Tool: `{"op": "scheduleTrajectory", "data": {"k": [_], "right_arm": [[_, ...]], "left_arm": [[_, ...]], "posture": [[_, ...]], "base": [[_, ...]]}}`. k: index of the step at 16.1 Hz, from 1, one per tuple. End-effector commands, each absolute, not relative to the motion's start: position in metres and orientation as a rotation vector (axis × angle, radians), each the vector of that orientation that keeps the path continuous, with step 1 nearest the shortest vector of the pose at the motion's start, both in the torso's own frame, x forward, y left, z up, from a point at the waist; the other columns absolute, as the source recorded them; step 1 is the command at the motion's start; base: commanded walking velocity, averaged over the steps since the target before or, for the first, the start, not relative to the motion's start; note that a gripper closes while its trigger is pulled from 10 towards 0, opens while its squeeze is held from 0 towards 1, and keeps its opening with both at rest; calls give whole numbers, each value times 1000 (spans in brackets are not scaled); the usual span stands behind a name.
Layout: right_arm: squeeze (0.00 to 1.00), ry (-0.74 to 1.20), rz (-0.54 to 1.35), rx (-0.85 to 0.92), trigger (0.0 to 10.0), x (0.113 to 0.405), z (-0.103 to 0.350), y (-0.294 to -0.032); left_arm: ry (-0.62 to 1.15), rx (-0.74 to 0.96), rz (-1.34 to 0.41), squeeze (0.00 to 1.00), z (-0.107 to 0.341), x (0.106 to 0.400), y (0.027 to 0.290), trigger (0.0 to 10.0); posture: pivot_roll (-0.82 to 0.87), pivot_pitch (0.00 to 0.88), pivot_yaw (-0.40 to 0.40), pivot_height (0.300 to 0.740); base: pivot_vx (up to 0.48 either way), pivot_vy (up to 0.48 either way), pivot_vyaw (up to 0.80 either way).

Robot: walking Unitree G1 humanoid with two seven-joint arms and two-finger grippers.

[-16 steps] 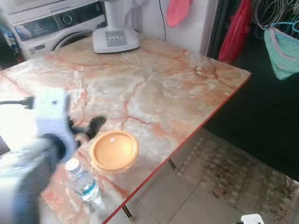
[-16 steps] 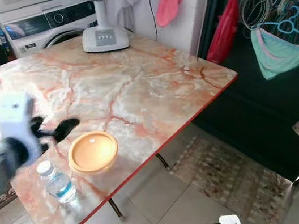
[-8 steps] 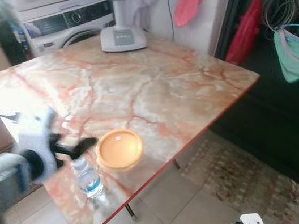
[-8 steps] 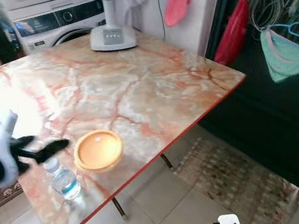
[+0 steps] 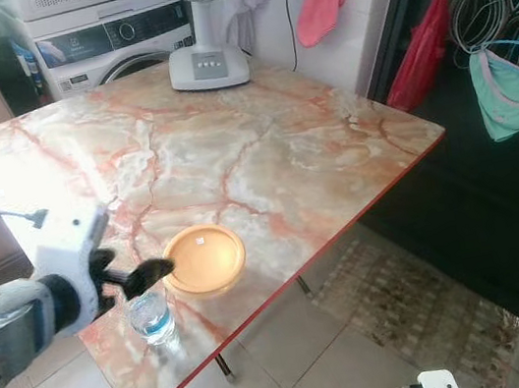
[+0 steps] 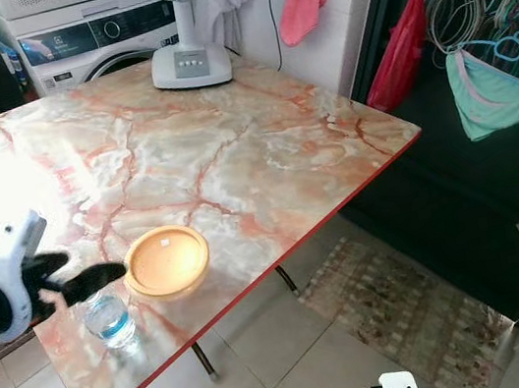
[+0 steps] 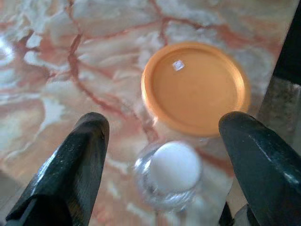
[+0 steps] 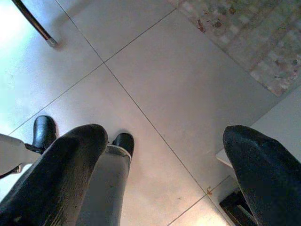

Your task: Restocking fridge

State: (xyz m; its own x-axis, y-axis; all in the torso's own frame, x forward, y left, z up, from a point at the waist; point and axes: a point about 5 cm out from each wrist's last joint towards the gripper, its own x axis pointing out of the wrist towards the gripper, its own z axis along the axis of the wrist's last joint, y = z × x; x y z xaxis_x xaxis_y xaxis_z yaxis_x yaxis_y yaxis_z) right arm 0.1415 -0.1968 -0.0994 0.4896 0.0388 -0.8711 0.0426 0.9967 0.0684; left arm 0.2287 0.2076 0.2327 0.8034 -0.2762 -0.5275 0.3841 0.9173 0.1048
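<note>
The left tool [image 7: 160, 141] hung spread just above the upright bottle [image 7: 170, 173] near the worktop [image 5: 263, 154] edge, beside the lid [image 7: 195, 87]; the right tool [image 8: 164, 160] idled open.

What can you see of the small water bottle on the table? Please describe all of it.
The water bottle is small, of clear plastic, with a white cap and a blue label around its middle. It stands upright near the front edge of the marble-patterned table, close beside the orange lid; whether they touch cannot be told. The left gripper is above it with its fingers open on either side of the cap, not touching it.
</note>
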Motion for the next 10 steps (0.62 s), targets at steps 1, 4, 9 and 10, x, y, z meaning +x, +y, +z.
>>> {"op": "scheduleTrajectory", "data": {"k": [1, 4, 9, 10], "right_arm": [[0, 1061, -5, 69, 10000, 143, -98, -201], [0, 1058, -6, 71, 10000, 143, -98, -201], [0, 1056, -8, 71, 10000, 143, -98, -202], [0, 1056, -7, 71, 10000, 143, -98, -202]], "left_arm": [[539, 235, -410, 0, 232, 224, 201, 10000], [579, 243, -436, 0, 223, 220, 197, 10000], [584, 245, -384, 0, 224, 221, 205, 0], [587, 246, -384, 0, 224, 221, 205, 0]], "posture": [[230, 0, -110, 740], [225, 0, -108, 740], [222, 0, -109, 740], [223, 0, -111, 740]], "base": [[0, 0, 0], [0, 0, 0], [0, 0, 0], [0, 0, 0]]}}
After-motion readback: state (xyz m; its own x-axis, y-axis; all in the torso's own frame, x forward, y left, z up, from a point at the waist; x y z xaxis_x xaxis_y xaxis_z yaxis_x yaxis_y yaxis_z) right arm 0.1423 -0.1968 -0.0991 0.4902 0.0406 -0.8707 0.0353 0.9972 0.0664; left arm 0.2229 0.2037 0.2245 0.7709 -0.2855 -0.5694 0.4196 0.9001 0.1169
